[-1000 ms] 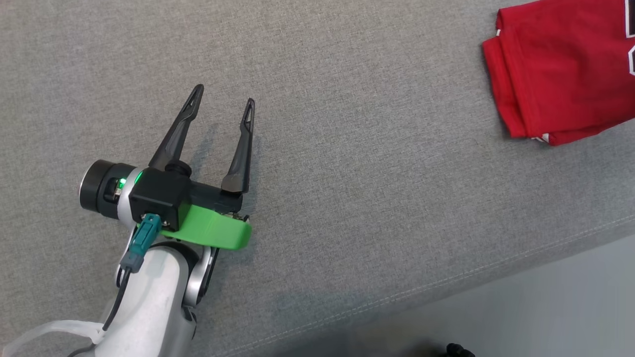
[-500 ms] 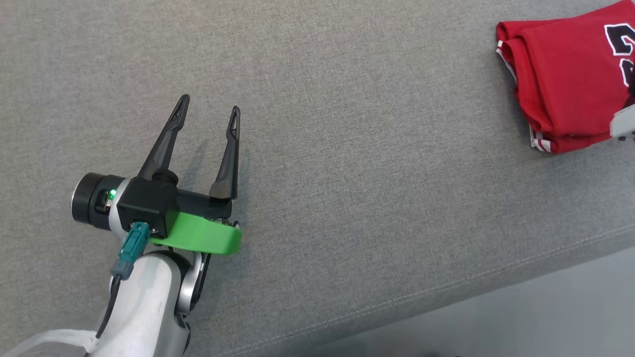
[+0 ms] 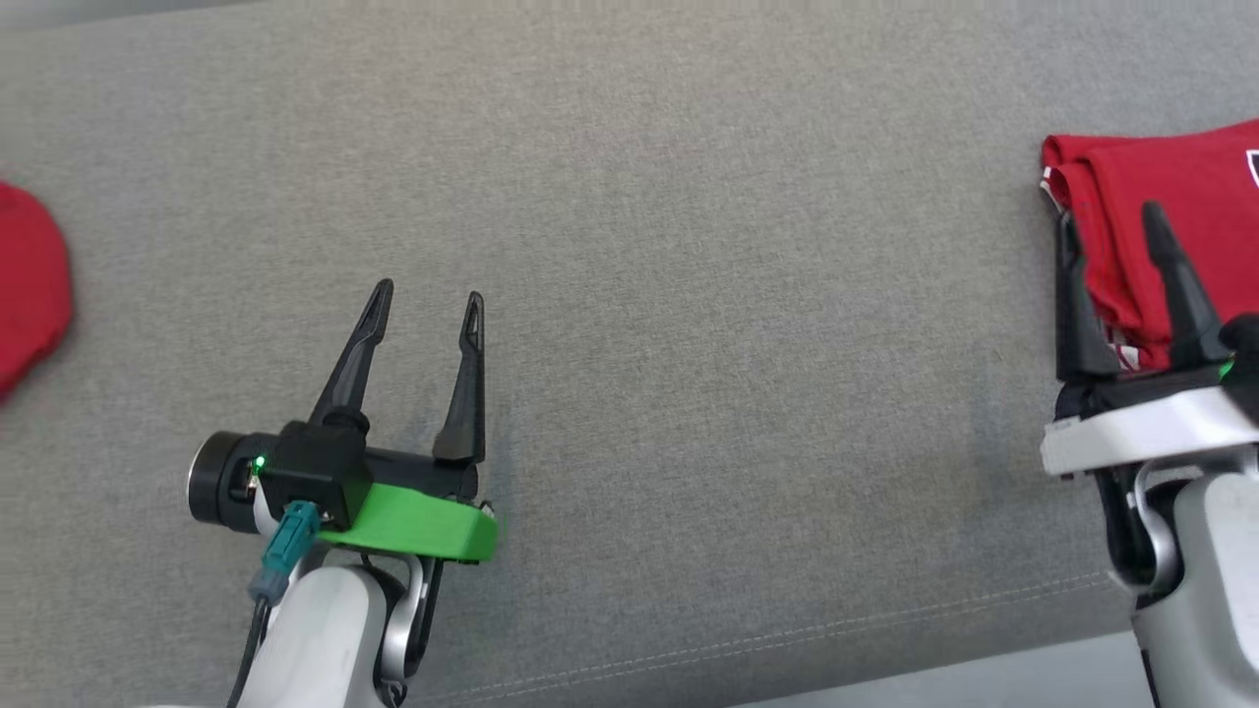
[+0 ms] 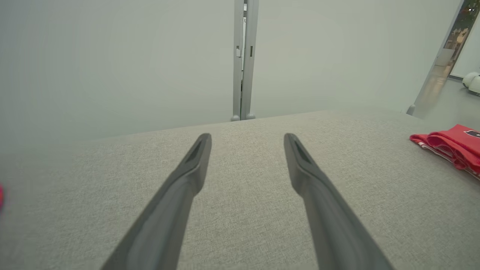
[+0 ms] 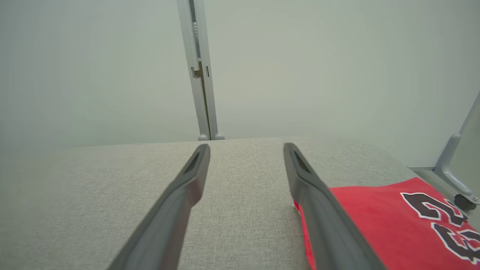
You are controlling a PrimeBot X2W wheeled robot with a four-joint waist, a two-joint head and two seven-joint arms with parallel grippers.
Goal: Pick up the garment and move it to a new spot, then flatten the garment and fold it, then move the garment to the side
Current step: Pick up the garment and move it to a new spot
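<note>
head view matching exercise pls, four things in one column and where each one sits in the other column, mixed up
Things:
1. left gripper
2. right gripper
3. folded red garment
4. other red cloth

Places:
a. cut off by the view's left edge
b. lower right, open, fingers at the garment's left edge
c. lower left, open over bare grey upholstery
d. lying flat at the view's right edge

Pairs: 1-c, 2-b, 3-d, 4-a

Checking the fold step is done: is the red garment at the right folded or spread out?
Folded. The red garment lies as a compact stack on the grey cushion, layered edges showing along its side.
</note>
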